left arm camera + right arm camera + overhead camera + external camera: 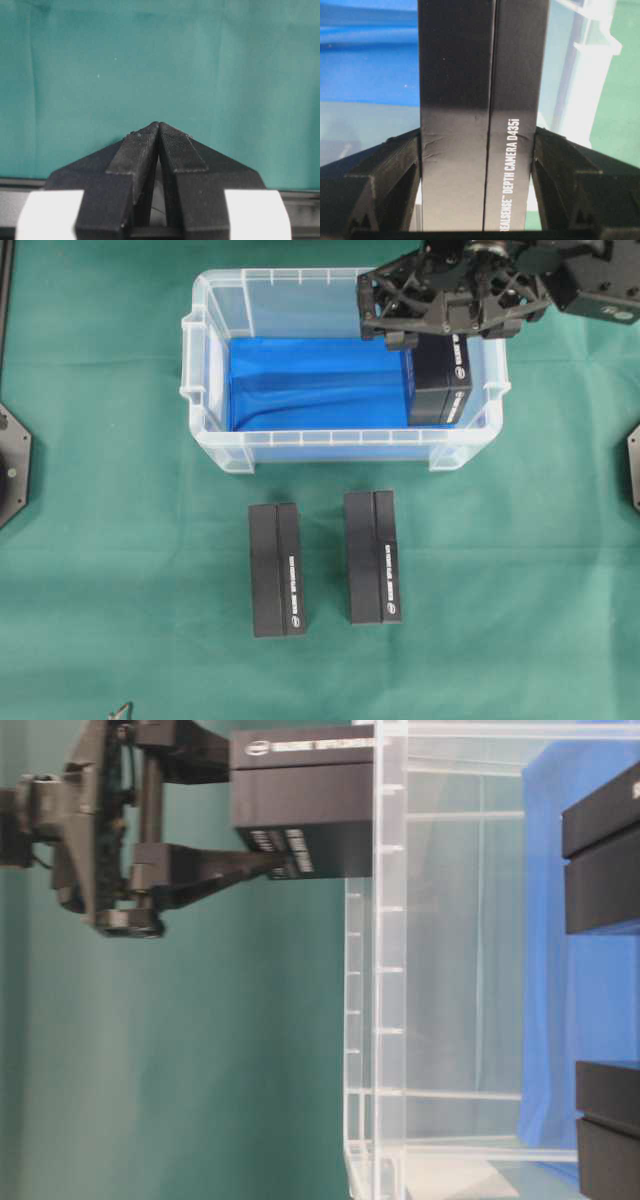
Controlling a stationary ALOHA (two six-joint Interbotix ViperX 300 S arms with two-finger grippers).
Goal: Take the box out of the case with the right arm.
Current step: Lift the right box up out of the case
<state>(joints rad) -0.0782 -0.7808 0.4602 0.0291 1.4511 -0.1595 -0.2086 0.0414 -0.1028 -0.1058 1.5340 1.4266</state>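
The right gripper (440,325) clamps the black depth-camera box (440,380), raised partly above the rim of the case (215,430) at its right end. Remaining: clear the wall and set it on the tabletop (120,560) beside 2 boxes (277,570). The left gripper (159,145) is closed, empty.

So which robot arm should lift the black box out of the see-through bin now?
The right. Its gripper already has its jaws clamped on the black box at the bin. The left gripper is shut over bare green cloth.

Three black boxes (440,380) (277,570) (373,557) — one case (215,410)
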